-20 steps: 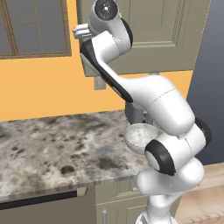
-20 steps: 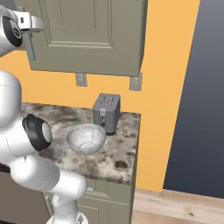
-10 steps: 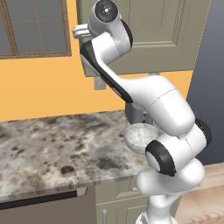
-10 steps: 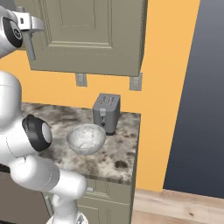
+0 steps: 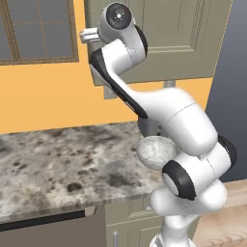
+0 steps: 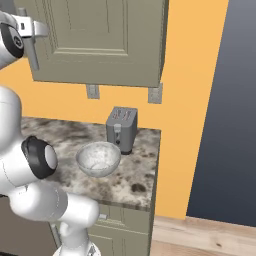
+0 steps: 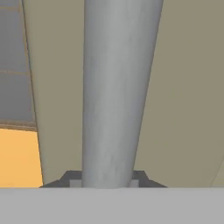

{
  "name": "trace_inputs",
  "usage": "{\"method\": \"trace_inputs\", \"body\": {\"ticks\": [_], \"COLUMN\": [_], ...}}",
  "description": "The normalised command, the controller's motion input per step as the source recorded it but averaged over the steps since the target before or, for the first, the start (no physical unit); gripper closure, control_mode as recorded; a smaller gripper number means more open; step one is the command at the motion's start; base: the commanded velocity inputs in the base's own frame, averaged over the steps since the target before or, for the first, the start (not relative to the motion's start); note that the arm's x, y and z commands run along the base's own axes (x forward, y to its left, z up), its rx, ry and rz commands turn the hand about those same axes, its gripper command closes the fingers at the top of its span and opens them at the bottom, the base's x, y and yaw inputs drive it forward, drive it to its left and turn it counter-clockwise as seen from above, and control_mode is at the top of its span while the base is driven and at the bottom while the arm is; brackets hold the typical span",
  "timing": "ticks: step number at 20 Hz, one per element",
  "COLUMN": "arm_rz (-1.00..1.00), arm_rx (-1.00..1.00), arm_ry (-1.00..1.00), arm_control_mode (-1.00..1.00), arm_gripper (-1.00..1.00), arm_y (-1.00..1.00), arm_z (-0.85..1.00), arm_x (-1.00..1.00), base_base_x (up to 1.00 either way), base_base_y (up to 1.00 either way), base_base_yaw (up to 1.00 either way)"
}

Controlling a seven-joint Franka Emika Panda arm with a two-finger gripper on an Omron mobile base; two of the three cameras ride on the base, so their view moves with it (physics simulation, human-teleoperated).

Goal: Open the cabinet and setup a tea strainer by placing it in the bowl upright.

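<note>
window: grey-paned window (image 5: 36, 29) with a brown frame, upper left of the left base view, on the orange wall (image 5: 48, 96).
hand: hand (image 7: 107, 180) raised to the left edge of the cabinet door; fingers (image 7: 140, 177) pressed in on either side of the handle, pinching it. In the right base view the hand (image 6: 31, 30) sits at the top left, against the bar.
handle: long vertical grey bar handle (image 7: 116, 87), runs up between the fingertips; its lower end shows below the hand at the door's left edge (image 6: 34, 60).
cabinet: olive-beige wall cabinet (image 6: 100, 40) with panelled door, door just open a crack; also behind the arm (image 5: 178, 38).
outlets: two grey wall plates (image 6: 92, 91) on the orange wall just under the cabinet.
counter: dark-speckled stone counter (image 5: 58, 164); right end (image 6: 145, 175) stops next to the orange wall.
bowl: pale, speckled inside, upright bowl (image 6: 98, 158) near the counter's front edge, toward the right end; part hidden by the arm in the left base view (image 5: 153, 150).
toaster: grey toaster (image 6: 121, 129) at the counter's back edge, just behind and right of the bowl, not touching.
tea strainer: cannot tell where it is.
low cabinets: olive-beige doors (image 6: 125, 225) under the counter.
floor: light wood floor (image 6: 210, 237) at the lower right.
</note>
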Motion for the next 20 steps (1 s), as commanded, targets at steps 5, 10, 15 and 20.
{"method": "trace_inputs", "body": {"ticks": [5,10,15,20], "arm_rz": [0.06,0.13,0.15,0.21], "arm_rx": [0.28,0.27,0.21,0.1], "arm_ry": [0.0,0.0,0.02,0.08], "arm_control_mode": [-1.0,-1.0,-1.0,-1.0], "arm_gripper": [1.0,1.0,1.0,1.0], "arm_y": [-0.48,-0.58,-0.58,-0.62], "arm_z": [0.17,0.21,0.35,0.46], "arm_x": [-0.6,-0.74,-0.83,-0.77], "base_base_x": [0.0,0.0,0.0,0.0], "base_base_y": [0.0,0.0,0.0,0.0], "base_base_yaw": [0.0,0.0,0.0,0.0]}}
